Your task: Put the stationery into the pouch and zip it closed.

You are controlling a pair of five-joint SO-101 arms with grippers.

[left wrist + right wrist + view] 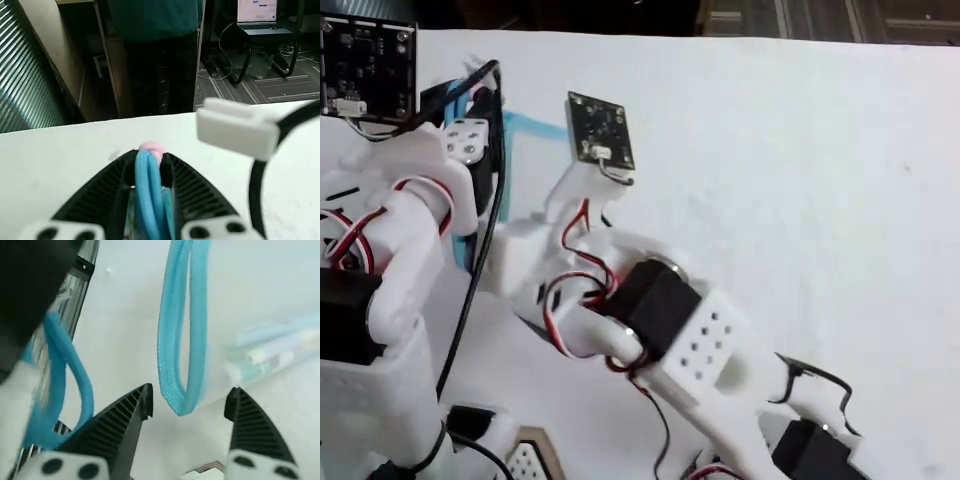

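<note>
**Two arms crowd a white table**

A white arm [380, 280] fills the left of the frame, with a black circuit board [365, 65] at its upper end. A second arm [660, 320] runs from lower right toward the centre and carries another board [601, 130]. Between them, the blue edge of the pouch [532, 127] lies on the table [800, 150]. A black cable [485, 240] runs down beside it.

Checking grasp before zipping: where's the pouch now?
The pouch has its blue edge pinched in the shut left hand. In the right wrist view, its open rim hangs just ahead of the open right hand, with stationery visible inside.
</note>
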